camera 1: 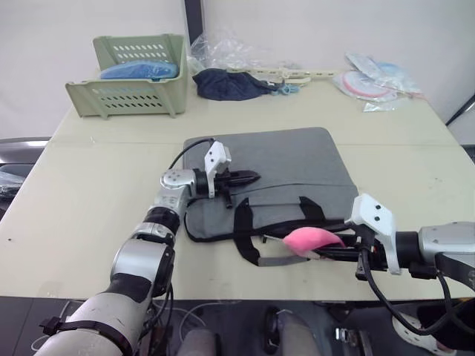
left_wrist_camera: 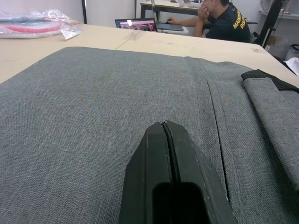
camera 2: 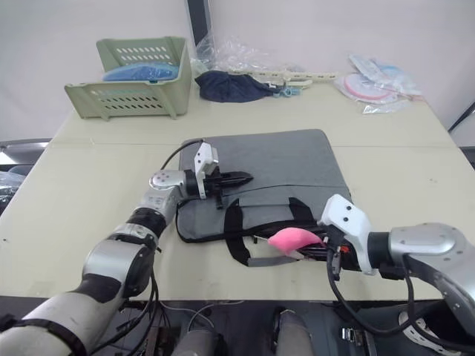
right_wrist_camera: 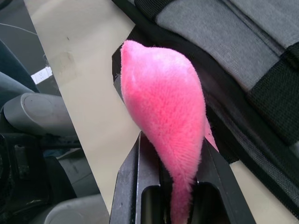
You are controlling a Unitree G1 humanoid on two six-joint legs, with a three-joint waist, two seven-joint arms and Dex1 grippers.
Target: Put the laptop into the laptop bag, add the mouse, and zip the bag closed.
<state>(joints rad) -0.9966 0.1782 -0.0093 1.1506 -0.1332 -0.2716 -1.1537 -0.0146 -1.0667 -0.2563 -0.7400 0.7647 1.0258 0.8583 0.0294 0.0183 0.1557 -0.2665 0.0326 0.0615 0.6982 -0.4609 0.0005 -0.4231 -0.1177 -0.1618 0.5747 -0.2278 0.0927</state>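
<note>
At the far left of the tabletop [camera 1: 89,185] a green basket [camera 1: 130,78] holds a blue item that its wall partly hides. To its right, still far back, lie a dark cloth [camera 1: 230,83] and crumpled clear plastic bags [camera 1: 226,50] whose contents are hard to make out.

The left claw [camera 1: 249,177] rests over the left part of the grey laptop bag [camera 1: 297,167], its two black fingers pressed together with nothing between them; the left wrist view shows them shut just above the grey fabric. The bag lies flat in the middle of the tabletop, black handles [camera 1: 249,222] at its near edge. Whether the laptop is inside cannot be told.

At the bag's near edge the right claw [camera 2: 312,248] pinches a fluffy pink plush toy [camera 2: 293,239], which covers its fingertips. Far right, packets in plastic [camera 1: 375,78] lie cut off by wrapping glare.
</note>
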